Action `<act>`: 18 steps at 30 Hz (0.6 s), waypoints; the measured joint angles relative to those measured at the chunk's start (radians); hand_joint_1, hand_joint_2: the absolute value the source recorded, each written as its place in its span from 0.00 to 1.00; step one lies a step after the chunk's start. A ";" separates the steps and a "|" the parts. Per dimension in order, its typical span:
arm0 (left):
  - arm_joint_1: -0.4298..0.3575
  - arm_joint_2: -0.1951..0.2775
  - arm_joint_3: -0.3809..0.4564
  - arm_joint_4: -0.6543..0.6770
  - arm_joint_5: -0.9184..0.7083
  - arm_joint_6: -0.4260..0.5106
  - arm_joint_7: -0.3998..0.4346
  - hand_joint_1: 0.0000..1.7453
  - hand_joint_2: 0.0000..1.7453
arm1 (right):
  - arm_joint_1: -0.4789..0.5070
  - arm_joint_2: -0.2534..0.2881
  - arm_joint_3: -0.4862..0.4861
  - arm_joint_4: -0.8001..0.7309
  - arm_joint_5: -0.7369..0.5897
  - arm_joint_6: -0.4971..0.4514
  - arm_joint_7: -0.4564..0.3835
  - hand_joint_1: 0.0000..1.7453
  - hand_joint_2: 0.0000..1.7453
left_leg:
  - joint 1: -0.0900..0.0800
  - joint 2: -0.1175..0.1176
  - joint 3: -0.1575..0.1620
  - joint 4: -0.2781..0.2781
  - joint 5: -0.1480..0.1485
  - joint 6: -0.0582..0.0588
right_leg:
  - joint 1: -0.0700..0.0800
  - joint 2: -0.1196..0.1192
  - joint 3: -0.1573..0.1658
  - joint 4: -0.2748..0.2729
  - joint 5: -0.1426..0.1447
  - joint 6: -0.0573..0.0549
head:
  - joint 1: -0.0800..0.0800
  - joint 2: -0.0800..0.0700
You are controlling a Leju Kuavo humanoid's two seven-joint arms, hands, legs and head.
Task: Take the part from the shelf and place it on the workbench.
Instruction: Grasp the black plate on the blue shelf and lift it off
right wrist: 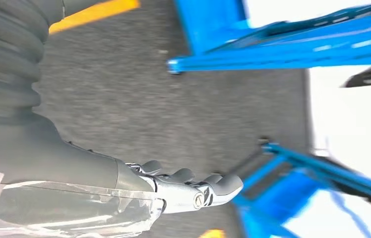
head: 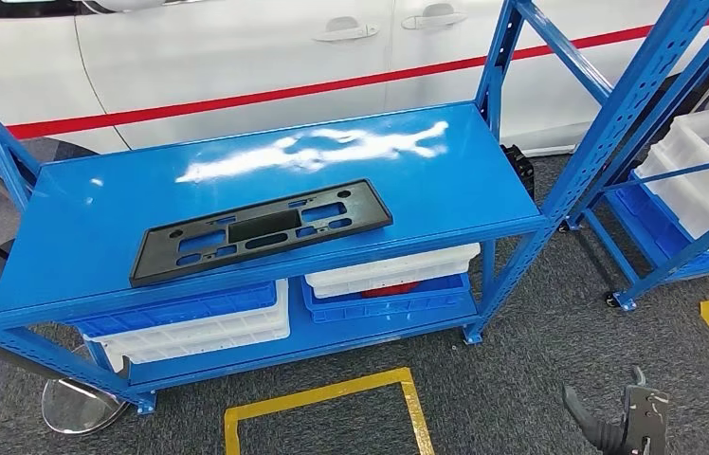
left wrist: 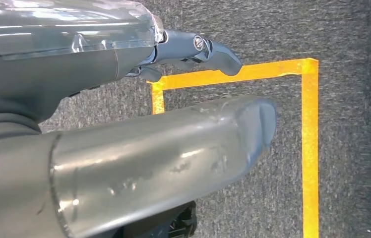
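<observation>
Black plastic part (head: 261, 230) lies mid-frame on the blue shelf (head: 85, 237), seemingly still to be picked up; left hand (left wrist: 193, 52) and right hand (right wrist: 193, 191) hang empty, fingers loosely apart.

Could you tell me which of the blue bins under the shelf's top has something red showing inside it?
The blue plastic bin on the right, beneath the stacked white bin; the left blue bin shows nothing red.

The part (head: 261, 230) looks like matt black plastic. The shelf (head: 76, 204) top is glossy painted blue metal with bright glare toward 12 o'clock. The bins (head: 194, 322) look like smooth plastic, and the floor (head: 521, 379) is rough grey carpet.
</observation>
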 joint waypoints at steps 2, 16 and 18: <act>-0.002 0.000 -0.003 0.004 0.004 0.000 -0.006 0.00 0.00 | 0.011 0.004 0.028 -0.076 -0.011 0.010 -0.017 0.00 1.00 | 0.000 0.000 0.000 0.000 0.000 0.000 | 0.000 0.000 0.000 0.000 0.000 0.000 | 0.000 0.000; -0.012 0.000 -0.016 0.023 0.024 0.000 -0.044 0.00 0.00 | 0.070 0.001 0.323 -0.539 -0.049 0.038 -0.131 0.00 1.00 | 0.000 0.000 0.000 0.000 0.000 0.000 | 0.000 0.000 0.000 0.000 0.000 0.000 | 0.000 0.000; -0.014 0.000 -0.018 0.025 0.025 0.000 -0.046 0.00 0.00 | 0.075 -0.006 0.381 -0.586 -0.042 0.036 -0.141 0.00 1.00 | 0.000 0.000 0.000 0.000 0.000 0.000 | 0.000 0.000 0.000 0.000 0.000 0.000 | 0.000 0.000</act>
